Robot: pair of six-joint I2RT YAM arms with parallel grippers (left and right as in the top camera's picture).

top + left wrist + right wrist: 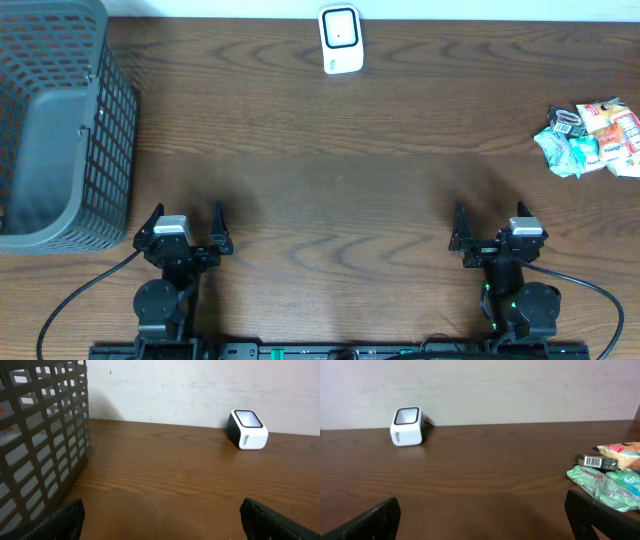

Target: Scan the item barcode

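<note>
A small white barcode scanner (341,39) with a dark window stands at the table's far edge, also in the left wrist view as the scanner (247,429) and in the right wrist view as the scanner (407,426). A heap of snack packets (590,137) lies at the far right; one black packet (596,461) shows a barcode. My left gripper (186,229) rests open near the front left, nothing between its fingers (65,520). My right gripper (494,226) is open at the front right, well short of the packets, its fingers (592,512) bare.
A grey mesh basket (60,130) fills the left end of the wooden table (330,170), close beside my left gripper, and shows as a grid wall (40,445) in the left wrist view. A pale wall runs behind the table.
</note>
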